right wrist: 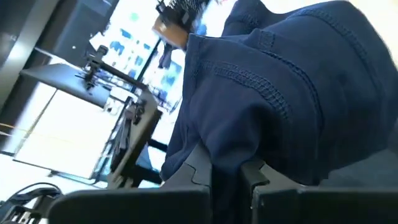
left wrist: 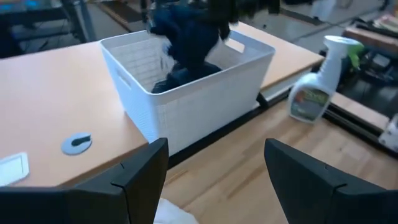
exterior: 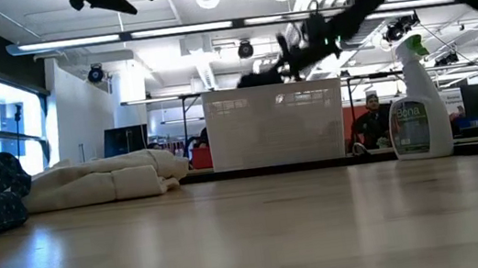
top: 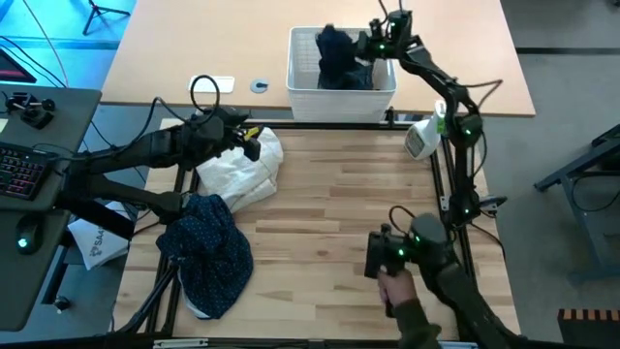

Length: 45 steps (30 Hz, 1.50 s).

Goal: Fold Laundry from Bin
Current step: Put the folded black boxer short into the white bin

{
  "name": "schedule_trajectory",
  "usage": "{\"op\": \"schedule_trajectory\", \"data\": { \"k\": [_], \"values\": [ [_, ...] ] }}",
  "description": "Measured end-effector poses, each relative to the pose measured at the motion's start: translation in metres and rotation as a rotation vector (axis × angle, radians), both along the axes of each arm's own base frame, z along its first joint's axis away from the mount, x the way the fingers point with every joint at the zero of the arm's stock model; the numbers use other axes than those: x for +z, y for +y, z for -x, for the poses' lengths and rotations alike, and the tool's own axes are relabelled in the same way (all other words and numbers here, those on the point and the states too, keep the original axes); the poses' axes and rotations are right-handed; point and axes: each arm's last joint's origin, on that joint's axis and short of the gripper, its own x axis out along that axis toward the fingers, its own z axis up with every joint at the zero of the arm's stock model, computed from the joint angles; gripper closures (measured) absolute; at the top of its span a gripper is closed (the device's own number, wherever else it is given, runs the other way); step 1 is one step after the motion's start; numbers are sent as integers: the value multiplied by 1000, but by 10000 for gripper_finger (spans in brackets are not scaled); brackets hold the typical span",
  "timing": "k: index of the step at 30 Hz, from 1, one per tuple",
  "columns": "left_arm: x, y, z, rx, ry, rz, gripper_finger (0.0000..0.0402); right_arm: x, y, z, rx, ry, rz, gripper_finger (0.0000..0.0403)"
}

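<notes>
Navy garment [right wrist: 298, 81] fills right wrist view, right fingers [right wrist: 231, 177] clenched on it | bin [top: 341, 89] half-hidden | left fingers [left wrist: 214, 171] released

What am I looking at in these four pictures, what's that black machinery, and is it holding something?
It is a robot with two dark arms at a wooden table, each ending in a two-finger gripper. One picture looks straight down, one looks level across the tabletop, and two come from cameras on the arms' wrists. The right gripper is over the white bin at the far edge, shut on a dark navy garment that it lifts from the bin. The left gripper waits open above a cream cloth bag. A dotted navy shirt lies heaped near the left front corner, and a spray bottle stands at the right. A person's hand shows at the front edge.
</notes>
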Motion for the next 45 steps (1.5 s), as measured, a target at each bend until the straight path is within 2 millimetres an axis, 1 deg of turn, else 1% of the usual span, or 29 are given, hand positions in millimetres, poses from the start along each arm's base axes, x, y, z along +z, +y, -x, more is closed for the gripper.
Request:
{"op": "schedule_trajectory", "data": {
  "k": [2,4,6,9,12,14,16,18,20,22,24,25,27,29,33,35,36,39,40,41,45],
  "values": [
    [0,3,1,24,-19,16,147,-23,-14,4,19,13,-70,391],
    [0,5,1,41,-38,30,147,-40,-22,10,21,42,-112,380],
    [0,6,2,54,-55,43,147,-50,-27,18,23,74,-121,357],
    [0,6,2,65,-78,61,147,-57,-31,34,17,112,-128,302],
    [0,6,1,70,-85,68,147,-57,-36,50,35,105,-125,239],
    [-1,6,1,77,-94,76,147,-53,-37,61,52,86,-152,205],
    [-1,6,1,84,-104,83,147,-42,-35,65,63,100,-150,188],
    [-1,6,1,91,-117,92,147,-32,-30,63,68,149,-116,184],
    [-1,6,1,97,-129,102,147,-19,-23,61,62,231,-82,187],
    [-1,6,1,98,-131,103,147,-3,-15,58,29,346,-12,196],
    [-1,6,1,98,-130,103,147,12,-9,61,-8,439,63,208],
    [-1,6,1,98,-131,103,147,18,-5,63,-27,452,99,214],
    [-1,6,1,99,-133,105,147,26,1,65,-49,470,123,227],
    [-1,6,1,101,-139,110,147,31,5,60,-38,481,166,243],
    [-1,6,1,105,-144,113,147,31,6,35,7,454,283,287],
    [-1,6,1,110,-141,108,147,24,3,21,18,451,306,316],
    [-1,6,1,109,-137,105,147,16,1,15,10,473,311,333],
    [-1,6,1,110,-137,104,147,-15,-7,1,-25,594,286,383],
    [-1,6,1,110,-137,104,147,-26,-9,-2,-20,624,270,392],
    [-1,6,1,110,-137,104,147,-37,-11,-4,-9,647,246,397],
    [-1,6,1,110,-137,104,147,-78,-16,-9,51,714,144,389]
  ]
}}
